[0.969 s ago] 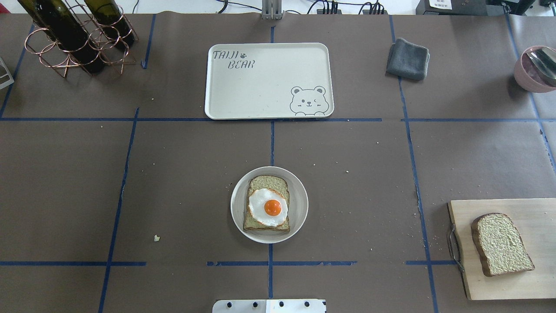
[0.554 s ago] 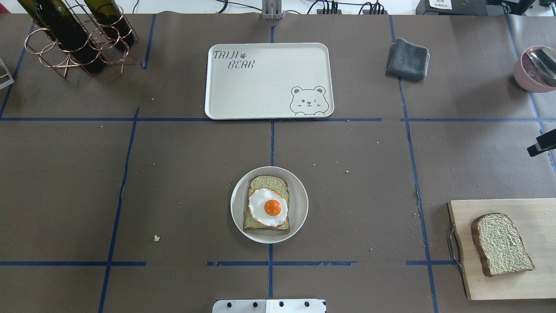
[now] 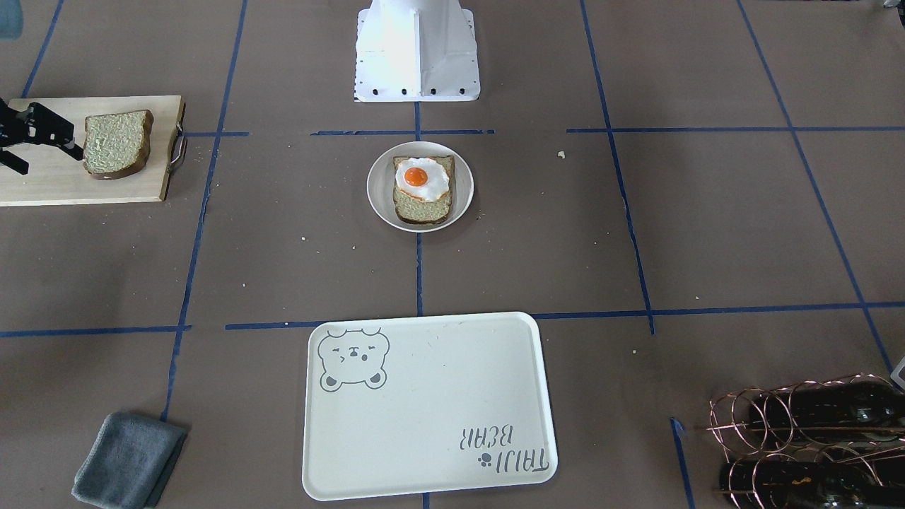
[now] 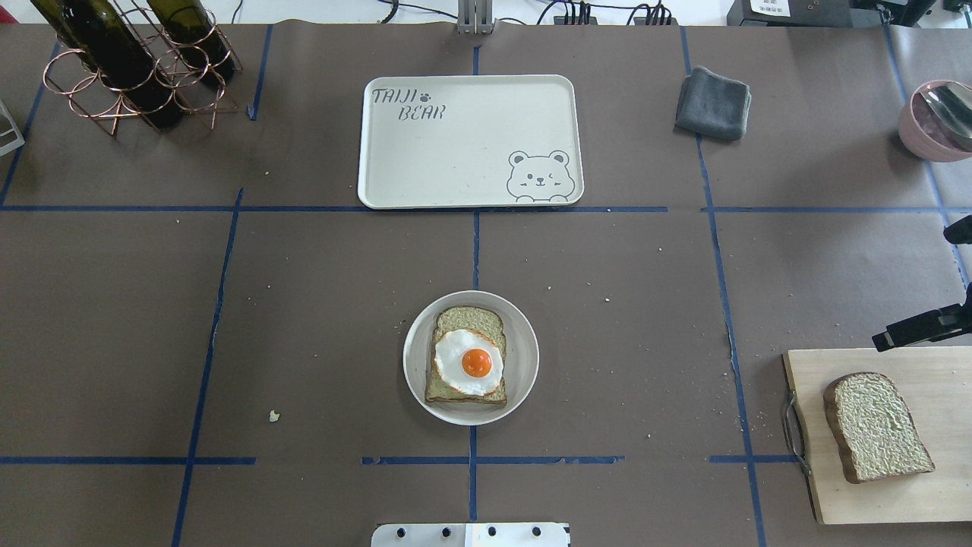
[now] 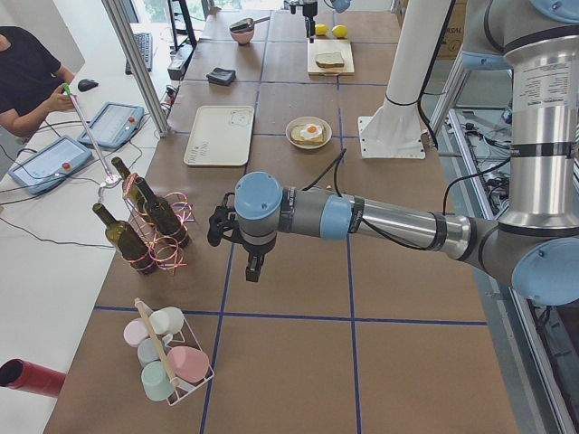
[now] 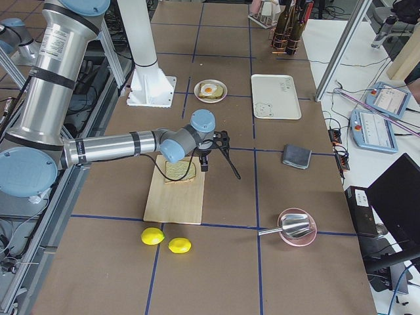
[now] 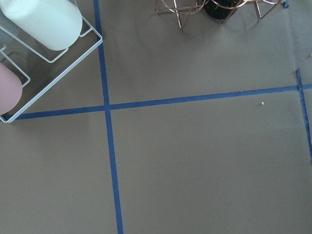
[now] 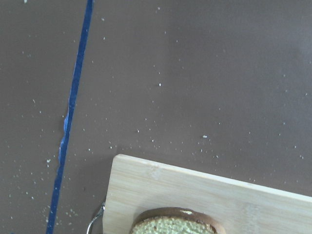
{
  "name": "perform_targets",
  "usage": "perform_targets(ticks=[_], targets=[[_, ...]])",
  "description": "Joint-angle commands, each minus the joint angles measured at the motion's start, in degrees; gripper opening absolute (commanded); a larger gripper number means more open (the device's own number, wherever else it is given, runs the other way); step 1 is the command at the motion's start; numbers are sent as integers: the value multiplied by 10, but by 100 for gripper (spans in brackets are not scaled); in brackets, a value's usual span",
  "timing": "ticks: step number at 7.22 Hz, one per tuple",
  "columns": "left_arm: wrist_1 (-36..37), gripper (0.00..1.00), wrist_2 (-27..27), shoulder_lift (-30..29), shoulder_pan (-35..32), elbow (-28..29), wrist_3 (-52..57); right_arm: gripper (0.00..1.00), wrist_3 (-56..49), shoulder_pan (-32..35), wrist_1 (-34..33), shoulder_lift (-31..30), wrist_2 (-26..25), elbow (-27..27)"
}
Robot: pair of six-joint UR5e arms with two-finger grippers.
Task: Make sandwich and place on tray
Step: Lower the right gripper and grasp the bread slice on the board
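One bread slice (image 4: 467,317) lies on a small round white plate (image 4: 411,357) at table centre, with the fried egg (image 4: 469,363) on top. The second slice (image 4: 877,425) lies on a wooden cutting board (image 4: 942,486) at the right; it also shows in the front view (image 3: 117,143) and at the bottom of the right wrist view (image 8: 173,225). The cream tray (image 4: 471,140) sits bare at the far middle. My right gripper (image 4: 911,290) hovers open and empty over the board's far edge. My left gripper (image 5: 237,242) shows only in the left side view; it is empty, but I cannot tell whether it is open or closed.
A copper rack with dark bottles (image 4: 129,64) stands far left. A grey folded cloth (image 4: 712,102) and a pink bowl with a spoon (image 4: 938,120) are far right. Two lemons (image 6: 152,236) lie beyond the board. A wire rack of cups (image 5: 167,362) stands near my left gripper.
My right gripper has come in from the overhead view's right edge and moved toward the cutting board. The bread, egg, plate and tray have not moved.
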Motion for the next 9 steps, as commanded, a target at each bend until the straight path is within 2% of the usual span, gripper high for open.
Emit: perform_targets(ticks=[1, 2, 3, 4, 5, 7, 8, 9], targets=[[-1, 100, -1, 1, 0, 1, 0, 100, 41, -22, 18, -20, -2, -21], [-1, 100, -2, 1, 0, 1, 0, 96, 65, -29, 71, -27, -3, -41], [-1, 100, -2, 1, 0, 0, 0, 90, 87, -34, 171, -31, -2, -101], [-1, 100, -2, 1, 0, 0, -1, 85, 149, -41, 264, -31, -3, -139], [-1, 100, -2, 1, 1, 0, -1, 85, 179, -69, 285, -32, -20, -143], [-1, 100, -2, 3, 0, 1, 0, 83, 199, -77, 286, -39, -24, -145], [-1, 100, -2, 3, 1, 1, 0, 76, 218, -81, 286, -40, -24, -145], [-1, 100, -2, 3, 0, 1, 0, 73, 226, -92, 286, -40, -24, -145]])
